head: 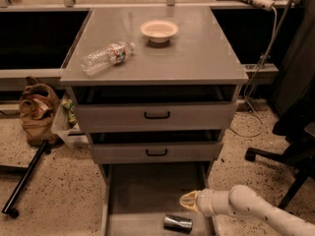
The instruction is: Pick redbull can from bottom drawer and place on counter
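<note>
The redbull can, small and silver, lies on its side in the open bottom drawer, near the drawer's front right. My gripper reaches in from the lower right on a pale arm and hangs just above and to the right of the can, with a small gap between them. The counter is the flat grey top of the cabinet, far above the gripper.
On the counter lie a clear plastic bottle on its side and a small white bowl. Two drawers with black handles sit above the bottom drawer. A brown bag is on the floor at left; an office chair base stands at right.
</note>
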